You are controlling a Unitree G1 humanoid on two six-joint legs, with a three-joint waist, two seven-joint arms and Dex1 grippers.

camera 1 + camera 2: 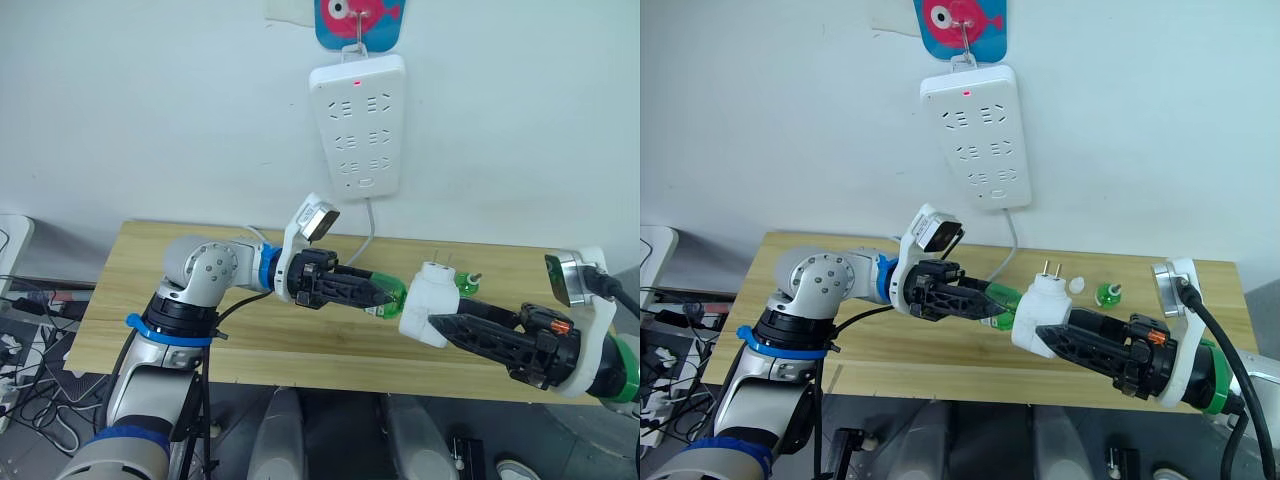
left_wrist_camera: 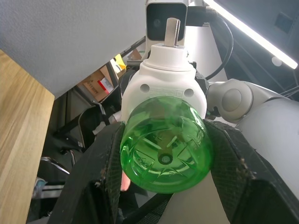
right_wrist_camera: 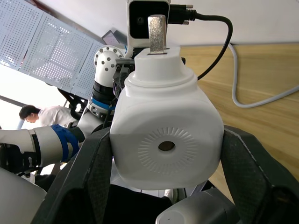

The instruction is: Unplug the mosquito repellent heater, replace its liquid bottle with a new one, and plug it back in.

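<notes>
The white mosquito repellent heater (image 1: 430,293) hangs above the table, prongs pointing up, with my right gripper (image 1: 436,324) shut on its sides. A green liquid bottle (image 1: 392,296) meets the heater's left side end-on, and my left gripper (image 1: 386,293) is shut on it. In the left wrist view the bottle's base (image 2: 166,145) sits between the black fingers (image 2: 100,177), with the heater (image 2: 163,84) behind it. In the right wrist view the heater's round vent (image 3: 166,146) faces the camera. Another green bottle (image 1: 1107,294) stands on the table behind the heater, beside a small white cap (image 1: 1077,284).
A white power strip (image 1: 358,122) with a red light hangs on the wall above the wooden table (image 1: 140,275), its cord trailing down onto the tabletop. A person (image 3: 35,114) appears far off in the right wrist view.
</notes>
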